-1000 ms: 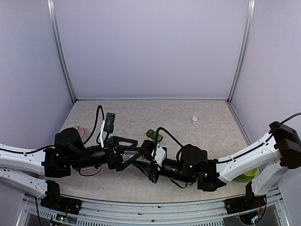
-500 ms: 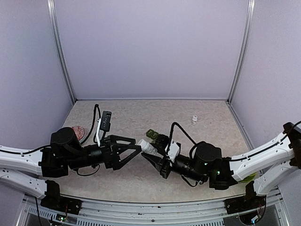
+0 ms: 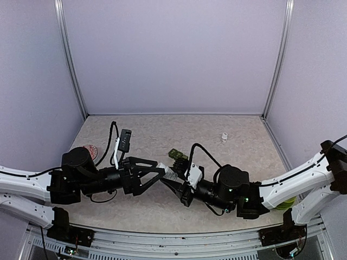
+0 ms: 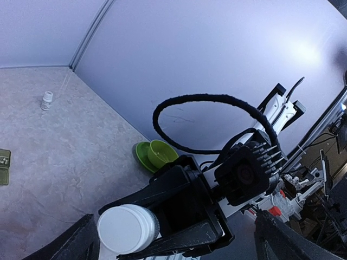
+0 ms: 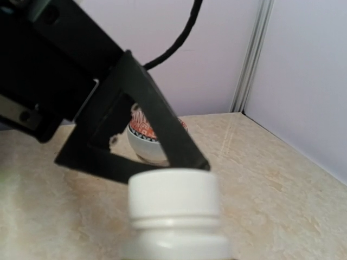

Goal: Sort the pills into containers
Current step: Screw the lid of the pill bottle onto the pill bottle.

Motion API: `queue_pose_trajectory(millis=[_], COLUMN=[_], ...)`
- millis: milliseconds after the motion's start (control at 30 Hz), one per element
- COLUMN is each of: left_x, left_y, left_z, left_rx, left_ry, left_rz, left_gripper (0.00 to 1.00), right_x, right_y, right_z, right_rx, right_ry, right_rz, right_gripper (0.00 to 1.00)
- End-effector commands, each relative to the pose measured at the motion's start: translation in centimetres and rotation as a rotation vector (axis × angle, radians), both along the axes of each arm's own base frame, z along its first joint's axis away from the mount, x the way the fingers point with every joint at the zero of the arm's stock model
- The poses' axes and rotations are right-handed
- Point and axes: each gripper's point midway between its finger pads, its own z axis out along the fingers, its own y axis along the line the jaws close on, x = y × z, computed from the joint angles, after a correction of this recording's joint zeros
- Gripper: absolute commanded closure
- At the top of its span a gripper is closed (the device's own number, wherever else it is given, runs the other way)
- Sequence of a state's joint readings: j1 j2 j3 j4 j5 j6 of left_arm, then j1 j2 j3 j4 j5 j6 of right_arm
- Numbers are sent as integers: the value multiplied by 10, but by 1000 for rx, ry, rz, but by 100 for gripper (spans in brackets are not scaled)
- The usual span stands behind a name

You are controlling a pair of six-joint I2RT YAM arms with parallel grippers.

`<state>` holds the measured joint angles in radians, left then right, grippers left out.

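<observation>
A white pill bottle point(image 3: 169, 175) with a screw cap hangs in the air between my two grippers, above the middle of the table. My right gripper point(image 3: 177, 182) is shut on its body; its black fingers point(image 4: 179, 200) clamp the bottle point(image 4: 127, 228) in the left wrist view. The cap points at my left gripper point(image 3: 162, 173), which is open, with its fingers point(image 4: 81, 241) spread either side of the cap. In the right wrist view the bottle point(image 5: 173, 211) fills the bottom and a left finger point(image 5: 157, 124) ends just behind the cap. No loose pills show.
A red-patterned bowl point(image 3: 89, 150) sits at the left, also in the right wrist view point(image 5: 145, 138). Green dishes point(image 3: 284, 203) sit at the right edge. A green tin point(image 3: 178, 155) lies behind the grippers. A small white bottle point(image 3: 224, 137) stands at the back right.
The two grippers were pressed together a second ago. The right arm then drew back to the right with the bottle and has now come a little way back towards the left gripper.
</observation>
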<state>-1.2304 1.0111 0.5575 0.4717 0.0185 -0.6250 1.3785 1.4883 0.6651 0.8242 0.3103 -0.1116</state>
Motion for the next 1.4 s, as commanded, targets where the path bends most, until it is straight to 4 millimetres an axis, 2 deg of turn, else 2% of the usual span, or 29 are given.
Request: queue_pose_trajectory(millis=[0, 433, 833, 1067, 1367], left_x=[-10, -9, 7, 11, 20], left_y=[-4, 2, 14, 11, 8], left_z=[11, 13, -2, -9, -8], left_rx=[-46, -51, 49, 87, 77], left_ry=[-15, -23, 99, 117, 125], left_rz=[-51, -33, 76, 83, 67], left_gripper=[4, 5, 14, 16, 30], right_x=[1, -9, 1, 2, 0], right_y=[12, 26, -4, -5, -5], right_z=[0, -6, 13, 18, 18], right_rx=[8, -9, -8, -24, -30], right_ry=[10, 17, -57, -81, -80], right_rz=[20, 91, 0, -8, -1], right_gripper=[93, 92, 93, 93, 93])
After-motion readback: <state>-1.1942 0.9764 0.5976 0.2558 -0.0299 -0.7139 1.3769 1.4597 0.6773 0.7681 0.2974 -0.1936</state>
